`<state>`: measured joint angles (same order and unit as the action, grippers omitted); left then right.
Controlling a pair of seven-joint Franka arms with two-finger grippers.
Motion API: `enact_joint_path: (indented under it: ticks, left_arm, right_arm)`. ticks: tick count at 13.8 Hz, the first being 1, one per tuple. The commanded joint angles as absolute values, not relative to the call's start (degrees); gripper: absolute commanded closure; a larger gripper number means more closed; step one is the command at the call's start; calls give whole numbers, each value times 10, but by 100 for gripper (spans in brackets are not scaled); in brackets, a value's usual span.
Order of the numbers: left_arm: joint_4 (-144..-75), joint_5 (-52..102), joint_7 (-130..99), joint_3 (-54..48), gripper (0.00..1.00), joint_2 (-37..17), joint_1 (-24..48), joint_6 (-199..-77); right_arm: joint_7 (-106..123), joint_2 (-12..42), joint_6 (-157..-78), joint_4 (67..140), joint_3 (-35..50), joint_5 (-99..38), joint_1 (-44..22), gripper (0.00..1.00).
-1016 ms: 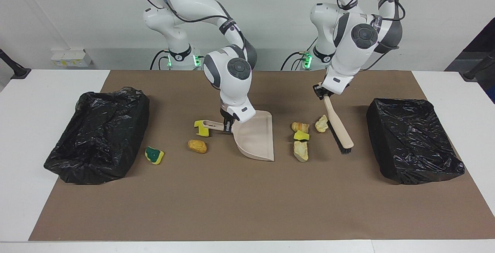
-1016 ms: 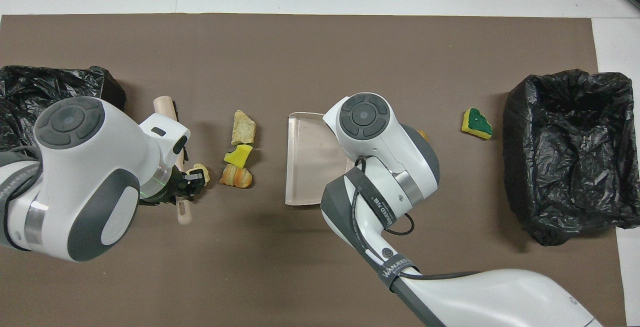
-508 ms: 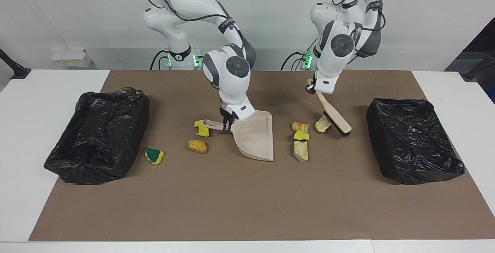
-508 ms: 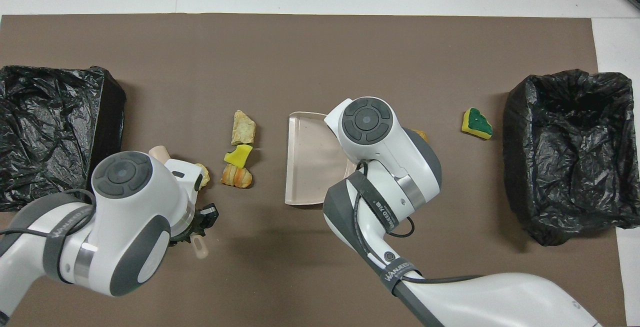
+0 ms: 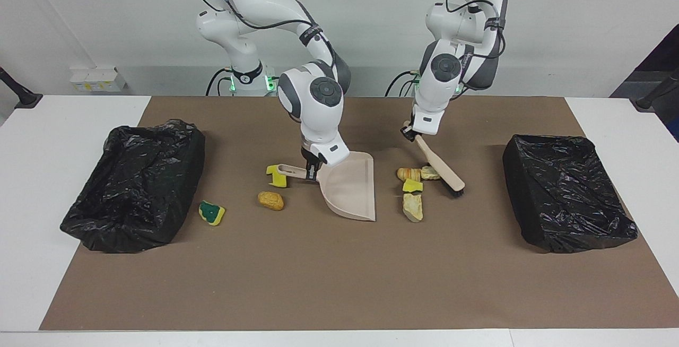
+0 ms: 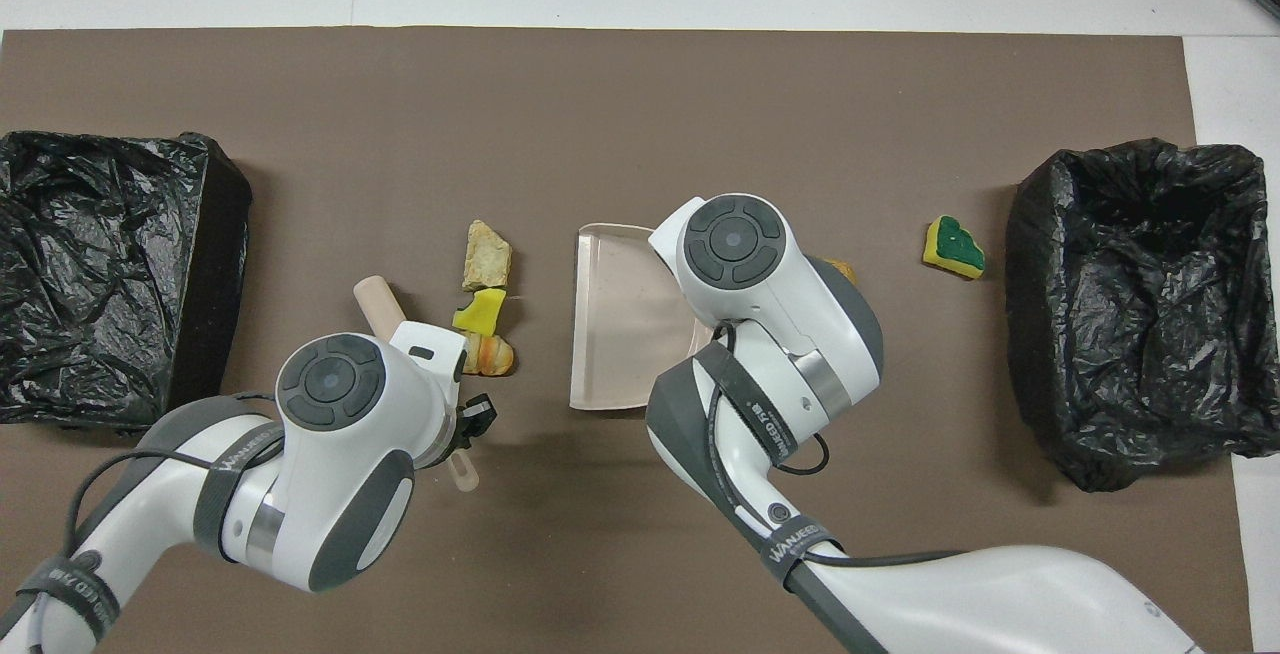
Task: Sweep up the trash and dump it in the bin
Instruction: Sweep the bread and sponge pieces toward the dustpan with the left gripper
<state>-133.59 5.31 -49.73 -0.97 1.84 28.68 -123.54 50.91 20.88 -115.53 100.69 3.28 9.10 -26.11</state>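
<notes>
1. Left gripper [image 5: 409, 132] is clamped on the beige wooden brush [image 5: 441, 168], bristles against the clustered bread and sponge scraps [image 5: 412, 188].
2. Right gripper [image 5: 313, 170] pinches the beige plastic dustpan [image 5: 351, 189], its open mouth facing that cluster: sweep toward the pan.

The only readable lettering stood on the black cable straps [image 6: 791, 545] wrapped around the robot arms. In the overhead view, the strap at the lower middle of the frame read roughly "WANJEED", white on black, and a second strap [image 6: 237, 443] at the lower left carried the same sort of word, partly turned away. In the facing view the straps near the top showed white print too small to make out. Nothing else bore legible text.
</notes>
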Motion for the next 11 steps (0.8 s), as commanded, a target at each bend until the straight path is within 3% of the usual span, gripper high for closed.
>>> enact_joint_path:
  ticks: [1,5,7,11]
  left_arm:
    - [-1316,103,-437,-5,100,-4,336,-1279]
    - [-1303,141,-321,-8,100,-8,394,-1327]
    - [-1264,149,-298,-7,100,-25,423,-1325]
    - [-1235,149,-287,-3,100,-28,419,-1297]
  right_arm:
    - [484,202,-1179,1034,38,103,-262,100]
    - [484,202,-1179,1034,38,103,-261,100]
    - [484,202,-1179,1033,38,103,-261,100]
    - [484,202,-1178,1034,38,103,-261,100]
